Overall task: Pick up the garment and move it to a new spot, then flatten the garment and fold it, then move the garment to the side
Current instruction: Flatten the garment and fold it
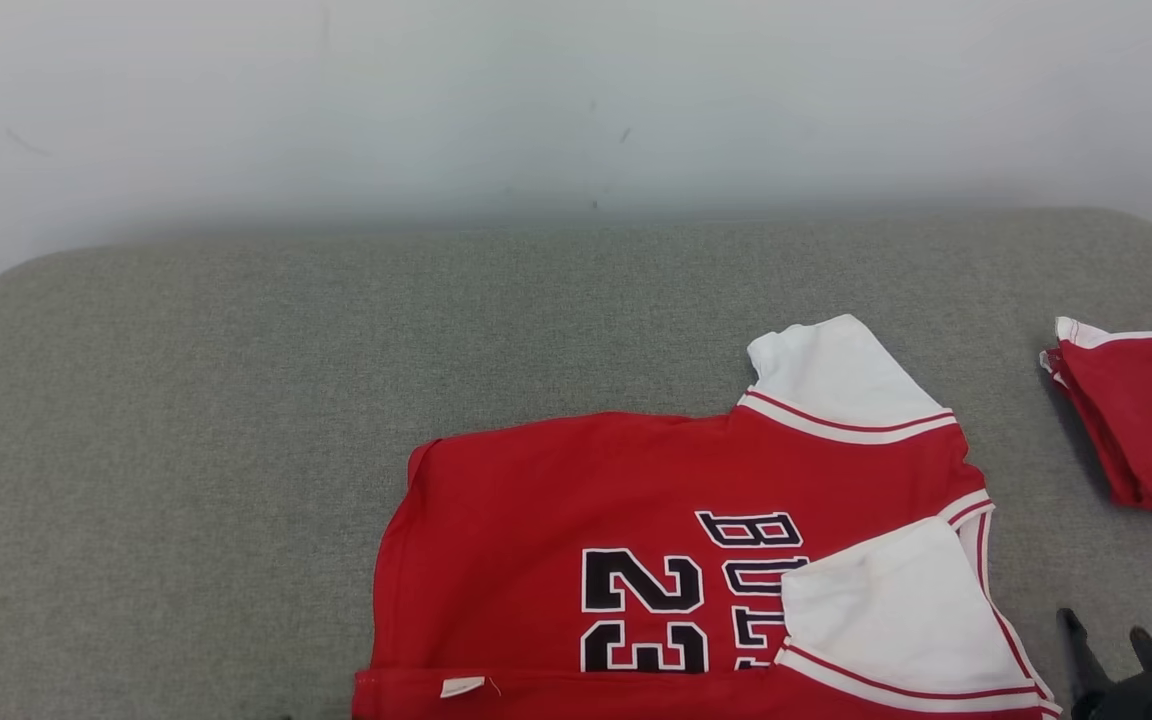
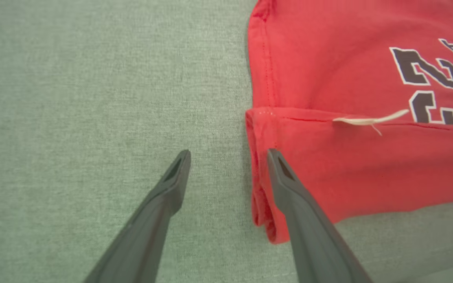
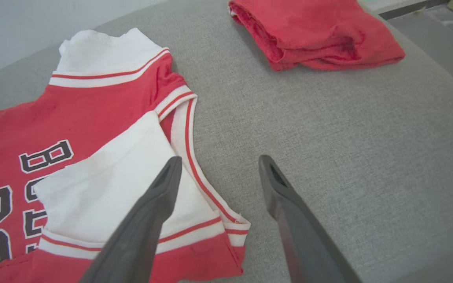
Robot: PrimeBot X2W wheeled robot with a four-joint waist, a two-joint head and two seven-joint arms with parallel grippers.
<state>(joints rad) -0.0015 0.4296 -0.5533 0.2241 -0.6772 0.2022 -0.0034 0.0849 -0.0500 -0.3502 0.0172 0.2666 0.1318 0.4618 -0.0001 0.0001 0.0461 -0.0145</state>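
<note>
The surface (image 1: 186, 450) is a grey woven fabric with rounded far corners, and behind it stands a pale, plain wall (image 1: 436, 100) with a few small dark marks. The garment (image 1: 576, 520) – a red jersey with white sleeves and the number 23 – lies flat on the near part of the surface, a little to the right, with its near edge folded over and a small white label (image 1: 463, 686) on that fold. A second red garment (image 1: 1146, 430), folded, lies well apart at the right edge. The left gripper (image 2: 228, 152) is spread wide and holds nothing – one finger is over the folded corner, the other over bare fabric. The right gripper (image 3: 219, 158) is also released, one finger above the white sleeve, the other above the grey surface
</note>
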